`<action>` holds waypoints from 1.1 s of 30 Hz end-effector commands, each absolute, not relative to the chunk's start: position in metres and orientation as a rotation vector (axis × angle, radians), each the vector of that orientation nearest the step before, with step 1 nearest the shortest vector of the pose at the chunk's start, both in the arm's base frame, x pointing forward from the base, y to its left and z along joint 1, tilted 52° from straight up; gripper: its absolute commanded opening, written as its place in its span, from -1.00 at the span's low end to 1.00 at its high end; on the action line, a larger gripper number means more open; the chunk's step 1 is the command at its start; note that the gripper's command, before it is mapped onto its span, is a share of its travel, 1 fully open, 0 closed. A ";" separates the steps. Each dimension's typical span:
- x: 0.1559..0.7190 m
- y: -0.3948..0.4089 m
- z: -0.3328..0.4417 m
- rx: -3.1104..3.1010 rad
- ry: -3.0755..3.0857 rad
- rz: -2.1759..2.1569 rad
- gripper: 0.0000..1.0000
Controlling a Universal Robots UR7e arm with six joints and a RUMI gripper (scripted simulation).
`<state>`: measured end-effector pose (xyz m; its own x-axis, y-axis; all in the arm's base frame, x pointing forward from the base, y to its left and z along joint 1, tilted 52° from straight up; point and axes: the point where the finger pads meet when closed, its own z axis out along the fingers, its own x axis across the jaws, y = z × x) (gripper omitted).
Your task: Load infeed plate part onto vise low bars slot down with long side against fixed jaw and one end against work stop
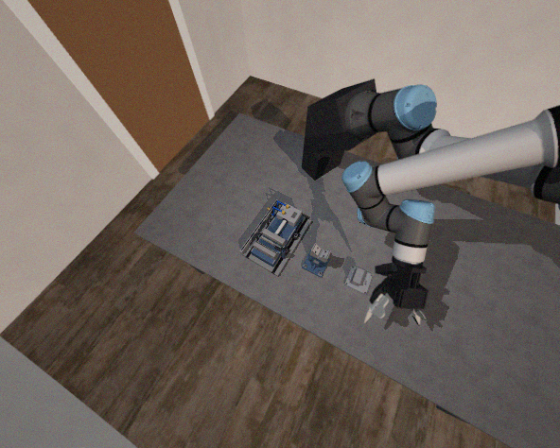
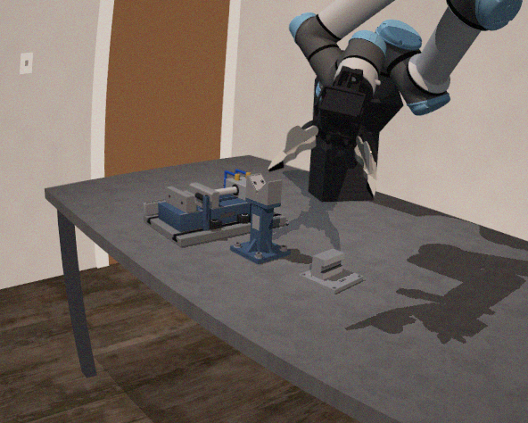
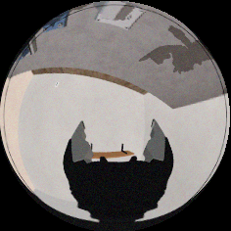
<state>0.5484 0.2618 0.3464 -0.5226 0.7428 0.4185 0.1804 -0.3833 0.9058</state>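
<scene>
The part point(image 1: 358, 276) point(image 2: 325, 261), a small grey block, sits on the light infeed plate point(image 1: 352, 287) point(image 2: 346, 283). A dark slot shows on its side face in the exterior view. In the wrist view the part point(image 3: 117, 13) is far off at the top edge. The vise point(image 1: 274, 236) point(image 2: 195, 209) stands open to the left, with blue body and grey jaws. The V-block point(image 1: 320, 251) point(image 2: 264, 188) on its blue stand is between vise and plate. My gripper point(image 1: 393, 314) point(image 2: 321, 166) point(image 3: 117, 120) is open and empty. It hangs high above the table, tilted, to the right of the plate.
A tall black box point(image 1: 331, 129) point(image 2: 342, 182) stands on the grey table point(image 1: 198, 216) point(image 2: 255, 309) behind the gripper. The table's front edge runs close to the plate. A brown door and wooden floor lie beyond.
</scene>
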 end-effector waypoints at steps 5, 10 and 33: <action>0.548 0.262 0.347 1.245 1.447 1.963 1.00; 0.548 0.262 0.347 1.245 1.447 1.963 1.00; 0.553 0.257 0.342 1.313 1.453 1.959 1.00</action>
<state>0.5509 0.2596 0.3442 -0.5099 0.7399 0.4388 0.2030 -0.3922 0.8972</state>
